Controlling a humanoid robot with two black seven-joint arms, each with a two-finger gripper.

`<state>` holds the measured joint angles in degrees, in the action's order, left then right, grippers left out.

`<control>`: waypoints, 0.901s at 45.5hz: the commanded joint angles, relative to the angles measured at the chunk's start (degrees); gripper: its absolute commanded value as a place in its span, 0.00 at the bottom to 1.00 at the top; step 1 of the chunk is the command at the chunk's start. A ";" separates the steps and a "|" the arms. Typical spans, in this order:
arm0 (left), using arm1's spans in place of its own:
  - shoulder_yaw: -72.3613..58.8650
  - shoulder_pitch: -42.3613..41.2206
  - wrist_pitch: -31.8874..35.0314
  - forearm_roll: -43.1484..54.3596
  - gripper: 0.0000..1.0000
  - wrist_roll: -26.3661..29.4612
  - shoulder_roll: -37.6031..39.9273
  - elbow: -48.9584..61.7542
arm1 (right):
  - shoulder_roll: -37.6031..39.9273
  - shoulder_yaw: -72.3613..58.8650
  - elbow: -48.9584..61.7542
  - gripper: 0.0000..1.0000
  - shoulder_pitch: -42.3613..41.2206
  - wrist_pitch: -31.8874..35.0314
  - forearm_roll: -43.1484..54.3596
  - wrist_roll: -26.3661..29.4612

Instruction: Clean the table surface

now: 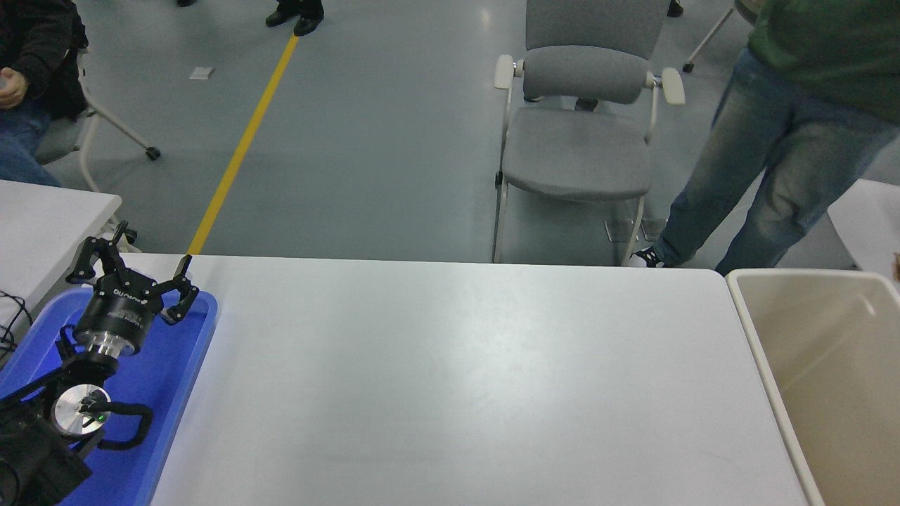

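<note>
While the left black gripper point(133, 270) hung over the far end of the shallow blue plastic tray point(184, 365) at the table's left edge, its fingers were spread apart and gripped nothing. Left black arm point(77, 407) came in from the lower left corner and lay above the tray. Right arm and its gripper were out of view. Wide smooth matte white tabletop with rounded corners point(464, 379) filled the middle of the scene from the near edge to the far edge, between the tray on the left and the beige rectangular plastic bin point(752, 330) on the right; bin sat just beside the table's right edge. Beyond the far edge stood a grey upholstered chair with white armrests point(580, 140), facing the table. Person in blue jeans and a green top point(773, 161) stood far right, near the table's far right corner. Yellow floor line point(242, 140) ran away at far left. Second white table corner point(49, 225) at left edge, seated person point(21, 84) behind it.
</note>
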<state>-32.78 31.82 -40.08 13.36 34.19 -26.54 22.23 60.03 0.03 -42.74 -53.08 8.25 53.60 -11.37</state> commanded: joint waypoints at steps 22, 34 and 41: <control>0.00 0.00 0.00 0.00 1.00 0.00 0.00 0.00 | -29.79 -0.20 29.99 0.00 15.90 -19.94 -22.48 4.60; 0.00 0.00 0.00 0.00 1.00 0.00 0.00 0.00 | -38.23 0.59 35.71 0.00 17.93 -23.28 -23.63 6.10; 0.00 0.00 0.00 0.00 1.00 0.00 0.00 0.00 | -40.17 0.42 35.71 0.00 18.28 -24.69 -26.08 7.50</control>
<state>-32.78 31.82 -40.08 13.36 34.19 -26.54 22.24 25.10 0.32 -9.40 -36.22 -13.41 31.25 -5.82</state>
